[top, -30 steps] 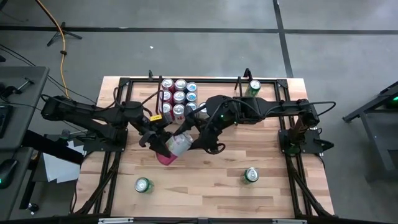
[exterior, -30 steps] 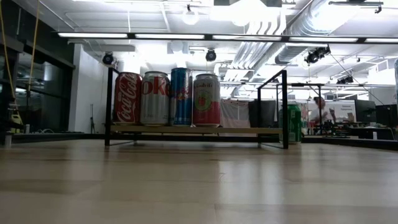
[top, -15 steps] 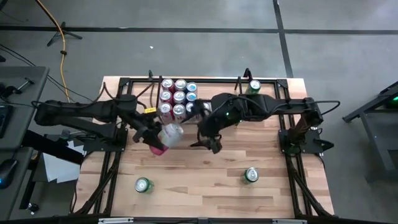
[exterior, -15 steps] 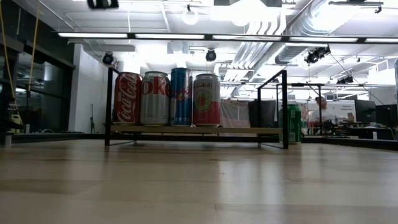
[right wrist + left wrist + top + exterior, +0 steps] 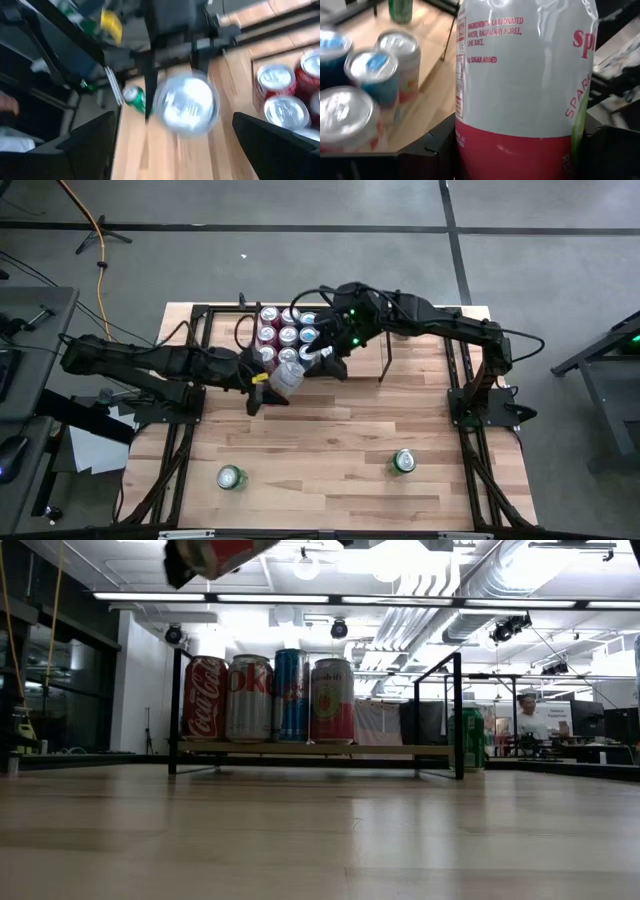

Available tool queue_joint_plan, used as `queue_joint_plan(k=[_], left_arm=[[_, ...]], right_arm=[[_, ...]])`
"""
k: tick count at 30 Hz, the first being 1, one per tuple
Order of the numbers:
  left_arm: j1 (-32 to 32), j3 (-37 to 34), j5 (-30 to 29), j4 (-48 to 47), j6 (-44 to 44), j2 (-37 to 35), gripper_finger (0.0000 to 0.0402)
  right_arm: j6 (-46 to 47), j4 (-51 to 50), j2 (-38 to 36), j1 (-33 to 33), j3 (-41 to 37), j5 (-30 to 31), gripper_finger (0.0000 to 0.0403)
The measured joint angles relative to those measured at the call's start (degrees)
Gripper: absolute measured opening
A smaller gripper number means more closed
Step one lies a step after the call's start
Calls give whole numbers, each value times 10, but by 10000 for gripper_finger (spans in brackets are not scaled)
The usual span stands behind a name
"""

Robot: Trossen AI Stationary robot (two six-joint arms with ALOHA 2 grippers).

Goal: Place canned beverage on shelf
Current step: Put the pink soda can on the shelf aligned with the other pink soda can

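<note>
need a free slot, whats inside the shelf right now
In the high view the shelf holds upright cans packed at its left end. The right part shows bare base. The left gripper's held can covers the front edge by the pack's middle column.

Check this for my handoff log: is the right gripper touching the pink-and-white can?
Apart. The right wrist view shows the right gripper open, its fingers wide on either side of the can, which the left gripper holds.

Four cans (image 5: 268, 698) stand in a row on the shelf (image 5: 315, 749) across the wooden tabletop (image 5: 320, 840). A green can (image 5: 466, 739) sits just past its right end. High up, a tilted can (image 5: 220, 554) hangs in a dark claw (image 5: 183, 568).
</note>
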Motion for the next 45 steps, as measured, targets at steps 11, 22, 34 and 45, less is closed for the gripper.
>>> queue_joint_plan(k=[11,22,34,45], left_arm=[[-18,73,-51,40,102,88,190],[-11,96,-76,37,131,109,190],[-11,96,-76,38,128,109,205],[2,129,-14,-55,143,73,350]], right_arm=[[-9,-6,6,7,0,-11,387],[-43,-25,19,27,0,-5,387],[-39,-25,19,26,0,8,299],[-83,-126,12,19,0,19,283]])
